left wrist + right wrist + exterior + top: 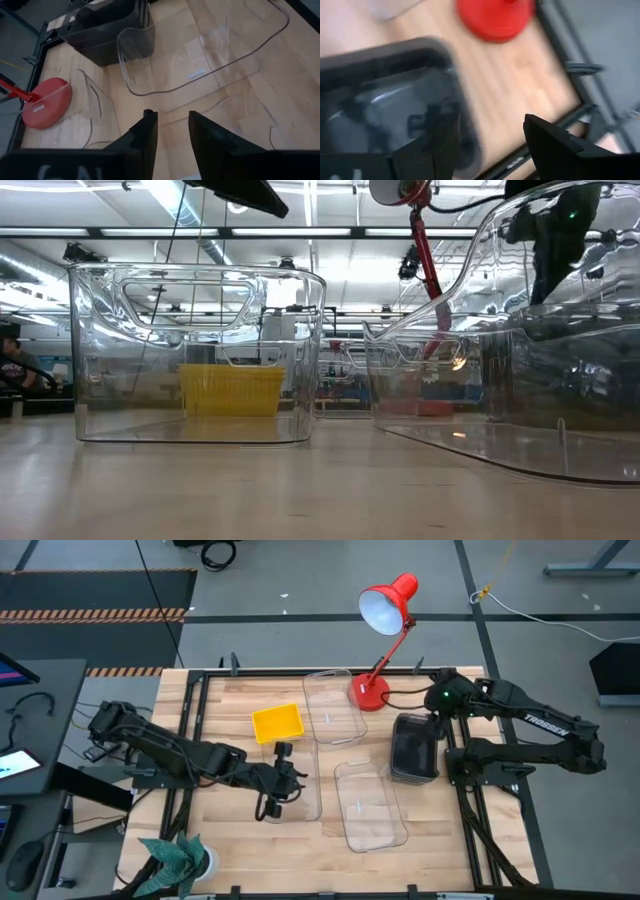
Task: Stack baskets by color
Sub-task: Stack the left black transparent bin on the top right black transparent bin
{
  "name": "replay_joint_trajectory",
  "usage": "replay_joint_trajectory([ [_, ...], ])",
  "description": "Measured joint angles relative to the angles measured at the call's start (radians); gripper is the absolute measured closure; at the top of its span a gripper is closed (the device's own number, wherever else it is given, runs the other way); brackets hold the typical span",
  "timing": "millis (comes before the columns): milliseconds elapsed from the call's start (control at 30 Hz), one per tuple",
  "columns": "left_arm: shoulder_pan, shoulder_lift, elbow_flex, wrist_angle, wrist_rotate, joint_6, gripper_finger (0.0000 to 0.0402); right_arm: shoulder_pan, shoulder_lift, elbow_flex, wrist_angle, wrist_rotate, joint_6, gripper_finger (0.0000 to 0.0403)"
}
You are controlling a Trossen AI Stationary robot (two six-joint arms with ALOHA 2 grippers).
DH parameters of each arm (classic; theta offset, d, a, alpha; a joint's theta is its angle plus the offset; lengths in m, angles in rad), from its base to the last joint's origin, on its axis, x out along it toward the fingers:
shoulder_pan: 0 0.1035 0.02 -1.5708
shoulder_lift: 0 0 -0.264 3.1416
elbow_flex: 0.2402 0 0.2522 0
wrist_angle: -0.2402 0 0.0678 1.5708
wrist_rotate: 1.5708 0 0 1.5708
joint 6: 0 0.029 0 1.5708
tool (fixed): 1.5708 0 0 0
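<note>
A small yellow basket (pixel 277 723) stands on the table left of centre. Three clear baskets rest on their bottoms: one far centre (pixel 332 705), one near centre (pixel 368 802) and one (pixel 295 785) under my left gripper (pixel 283 778). That gripper (pixel 171 131) is mostly shut, and its fingers hover over this basket's inside, short of its rim (pixel 225 98). A dark grey basket (pixel 413 747) sits at the right. My right gripper (pixel 487 135) hangs open above its far right corner (pixel 455 95), one finger over the inside and one over the wood.
A red desk lamp stands with its base (pixel 368 692) between the far clear basket and the dark grey one, its head (pixel 388 605) leaning past the far edge. A green plant (pixel 175 860) sits at the near left corner. Black rails (pixel 190 720) frame the table.
</note>
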Motion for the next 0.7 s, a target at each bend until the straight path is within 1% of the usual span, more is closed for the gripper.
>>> replay_joint_trajectory([
  [167,0.0,-0.008,0.0,-0.018,-0.002,0.004,0.0285,0.012,0.003,-0.087,0.12,0.122,0.056,0.0197],
  [267,0.0,-0.008,0.0,-0.04,-0.003,-0.01,0.0285,0.034,0.004,-0.15,0.181,0.258,0.096,0.0208],
  [300,0.0,-0.008,0.0,-0.048,-0.004,-0.012,0.0285,0.039,0.008,-0.163,0.191,0.278,0.094,0.0212],
  [500,0.0,-0.008,0.0,-0.048,-0.029,-0.011,0.0285,0.072,0.069,-0.151,0.19,0.278,0.107,0.0228],
  [567,0.0,-0.008,0.0,-0.048,-0.037,-0.008,0.0285,0.076,0.091,-0.147,0.175,0.249,0.12,0.0231],
  [700,0.0,-0.007,0.0,-0.048,-0.047,-0.006,0.0285,0.08,0.133,-0.117,0.148,0.166,0.202,0.0237],
])
